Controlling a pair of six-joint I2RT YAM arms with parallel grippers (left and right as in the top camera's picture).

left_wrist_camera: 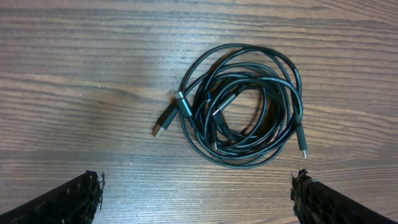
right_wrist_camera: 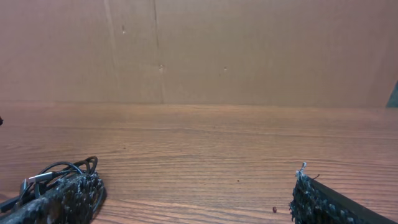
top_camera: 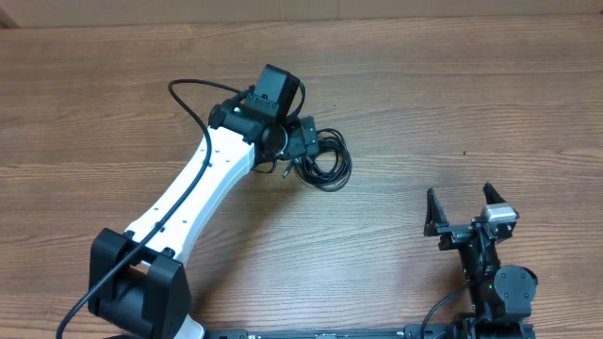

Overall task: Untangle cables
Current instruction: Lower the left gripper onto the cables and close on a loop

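Observation:
The cables (left_wrist_camera: 217, 113) lie as one tangled coil of thin black cords on the wooden table (left_wrist_camera: 74, 68). A metal USB plug (left_wrist_camera: 161, 126) sticks out at the coil's left and a small plug tip (left_wrist_camera: 304, 151) at its right. In the overhead view the coil (top_camera: 327, 166) sits just right of my left gripper (top_camera: 297, 149). My left gripper (left_wrist_camera: 198, 188) hovers open over the table just left of the coil, with nothing between its fingers. My right gripper (top_camera: 461, 203) stands open at the front right, far from the coil. It (right_wrist_camera: 196, 188) is empty, and the cables (right_wrist_camera: 57, 168) show at the far left.
A brown cardboard wall (right_wrist_camera: 199, 50) closes the far side of the table. The left arm's white link (top_camera: 193, 193) and its thicker black wiring (top_camera: 188, 89) stretch from the front left toward the coil.

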